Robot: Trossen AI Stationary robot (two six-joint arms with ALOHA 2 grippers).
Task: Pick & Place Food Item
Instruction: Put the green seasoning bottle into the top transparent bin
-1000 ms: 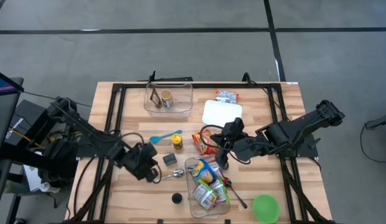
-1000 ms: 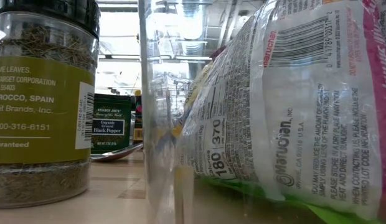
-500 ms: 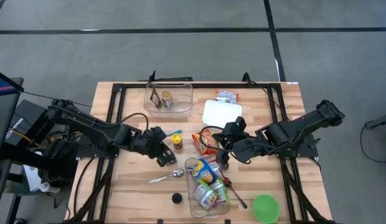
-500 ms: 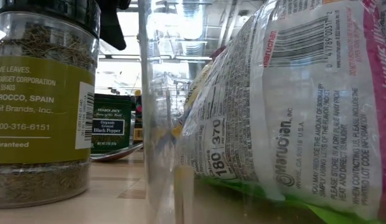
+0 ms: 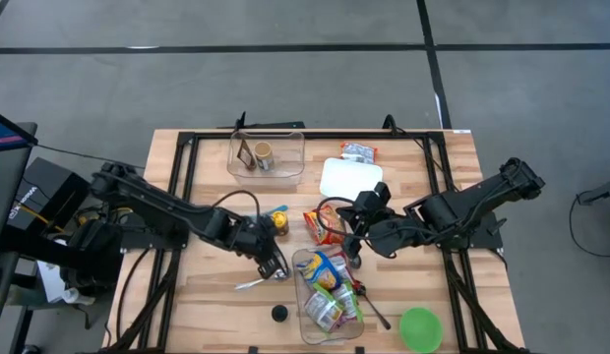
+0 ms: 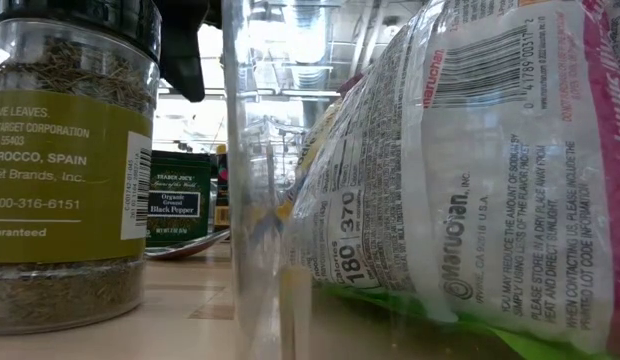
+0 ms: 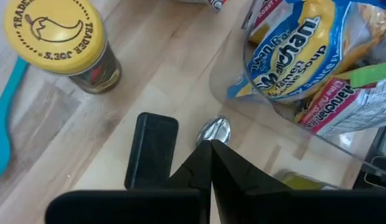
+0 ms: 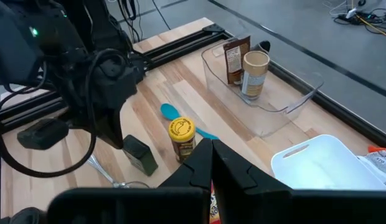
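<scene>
Overhead, the left hand (image 5: 276,267) reaches across the wooden counter (image 5: 202,310) to a spot just beside the far-left corner of a clear bin (image 5: 328,295); its fingers (image 7: 208,163) are pressed together and pinch nothing. Directly below the tips lies a metal spoon (image 7: 216,130), with a small dark box (image 7: 152,149) beside it and a yellow-lidded spice jar (image 7: 59,34) and a blue spatula (image 7: 7,118) farther off. The clear bin holds several food packets, among them a yellow and blue ramen soup packet (image 7: 292,53), which the wrist view shows through the bin's wall. The right hand (image 5: 352,239) hovers over a red snack bag (image 5: 323,224) lying on the counter between the spice jar and the right arm; its fingers (image 8: 208,163) are likewise pressed together and empty. A white tray (image 5: 350,178) sits beyond the red bag, with another small snack packet (image 5: 359,151) near the far edge. A second clear bin (image 5: 266,155) at the far side contains a small jar and a brown packet. A green bowl (image 5: 420,328) stands at the near right corner, and a small black round object (image 5: 279,314) lies left of the first bin. At counter level, a herb jar (image 6: 65,160) appears in the foreground, with a black pepper tin (image 6: 180,195) farther back.
</scene>
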